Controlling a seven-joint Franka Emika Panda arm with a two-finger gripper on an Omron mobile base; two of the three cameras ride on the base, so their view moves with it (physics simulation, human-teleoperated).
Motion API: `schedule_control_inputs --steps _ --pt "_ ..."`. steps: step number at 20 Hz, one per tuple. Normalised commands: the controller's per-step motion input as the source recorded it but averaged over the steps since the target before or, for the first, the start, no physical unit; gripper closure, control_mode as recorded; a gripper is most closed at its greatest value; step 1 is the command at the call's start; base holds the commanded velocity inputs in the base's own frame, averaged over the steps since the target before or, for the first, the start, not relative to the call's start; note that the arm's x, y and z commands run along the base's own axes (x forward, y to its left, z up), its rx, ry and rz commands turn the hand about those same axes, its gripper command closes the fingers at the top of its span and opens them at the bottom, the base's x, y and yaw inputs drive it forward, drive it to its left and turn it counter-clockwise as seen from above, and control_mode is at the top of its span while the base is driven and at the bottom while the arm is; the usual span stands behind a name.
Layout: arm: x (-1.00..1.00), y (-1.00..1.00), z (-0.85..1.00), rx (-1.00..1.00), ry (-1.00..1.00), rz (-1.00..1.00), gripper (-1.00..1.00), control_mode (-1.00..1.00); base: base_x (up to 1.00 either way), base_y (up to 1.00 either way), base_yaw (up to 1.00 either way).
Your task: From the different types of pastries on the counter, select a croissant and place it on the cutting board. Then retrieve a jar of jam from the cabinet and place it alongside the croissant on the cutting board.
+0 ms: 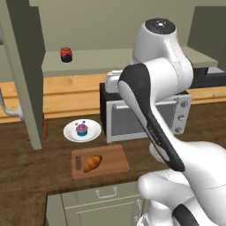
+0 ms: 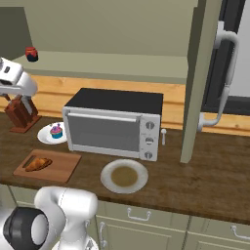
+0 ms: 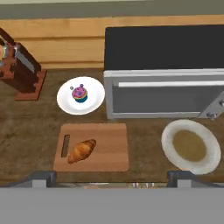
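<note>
A golden croissant point(image 3: 82, 150) lies on the left half of the wooden cutting board point(image 3: 109, 151), with nothing gripping it. The same croissant point(image 1: 92, 163) and cutting board point(image 1: 112, 161) sit near the counter's front edge, and the right base view also shows croissant point(image 2: 38, 163) and board point(image 2: 58, 166). The jar of jam point(image 1: 66, 54), dark with a red lid, stands on the open cabinet's shelf, far back; the jar point(image 2: 31, 53) is at the upper left here. My gripper point(image 3: 111, 179) hovers high above the board, looking down, open and empty, fingertips point(image 3: 41, 177) far apart.
A white plate with a frosted cupcake point(image 3: 80, 94) sits behind the board. A toaster oven point(image 3: 166, 87) stands to its right, with a plate holding a flat brown round point(image 3: 191, 146) in front. A knife block point(image 3: 22, 70) is at the left. The cabinet door point(image 2: 200, 73) hangs open.
</note>
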Motion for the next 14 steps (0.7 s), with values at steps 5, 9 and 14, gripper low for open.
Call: schedule_control_inputs --steps 5,9,14 --pt "0.3 -0.05 0.19 0.0 -0.29 0.46 -1.0 -1.0 0.0 0.0 0.0" --pt "0.5 0.0 0.02 0.0 -0.23 0.33 -1.0 -1.0 0.0 0.0 0.0" --pt "0.49 0.16 0.0 0.01 -0.16 0.1 -1.0 -1.0 0.0 0.0 0.0"
